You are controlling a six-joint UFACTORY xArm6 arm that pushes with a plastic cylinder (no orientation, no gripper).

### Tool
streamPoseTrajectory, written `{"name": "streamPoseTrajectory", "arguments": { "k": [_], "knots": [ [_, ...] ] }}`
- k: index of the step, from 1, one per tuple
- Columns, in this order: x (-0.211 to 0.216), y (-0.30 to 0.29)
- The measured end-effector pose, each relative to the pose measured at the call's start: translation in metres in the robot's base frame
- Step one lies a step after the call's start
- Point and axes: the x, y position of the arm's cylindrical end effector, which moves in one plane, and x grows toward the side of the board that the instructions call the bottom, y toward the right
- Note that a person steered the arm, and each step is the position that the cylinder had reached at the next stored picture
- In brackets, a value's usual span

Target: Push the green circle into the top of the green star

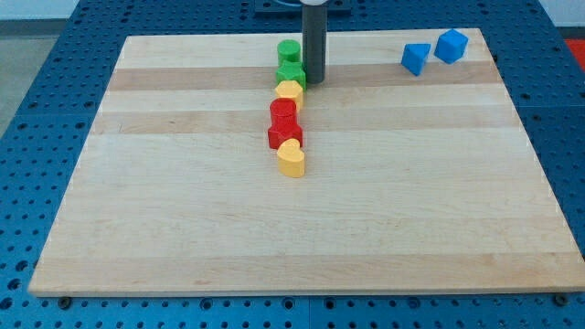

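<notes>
The green circle (pixel 289 51) sits near the view's top centre of the wooden board (pixel 183 228). The green star (pixel 291 74) lies just below it, touching or nearly touching it. My tip (pixel 314 79) is at the lower end of the dark rod, right beside the green star's right side and below right of the green circle.
Below the green star runs a column of blocks: a yellow block (pixel 290 93), a red circle (pixel 282 111), a red star (pixel 285 133) and a yellow heart (pixel 292 159). Two blue blocks (pixel 416 58) (pixel 451 45) sit at the top right.
</notes>
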Motion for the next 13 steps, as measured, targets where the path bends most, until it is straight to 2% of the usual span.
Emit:
{"name": "streamPoseTrajectory", "arguments": {
  "k": [2, 3, 5, 6, 7, 9, 11, 13],
  "knots": [
    [-0.089, 0.018],
    [-0.098, 0.018],
    [-0.097, -0.026],
    [-0.098, -0.086],
    [-0.09, -0.122],
    [-0.063, -0.107],
    [-0.077, -0.076],
    [-0.056, -0.069]
  ]
}}
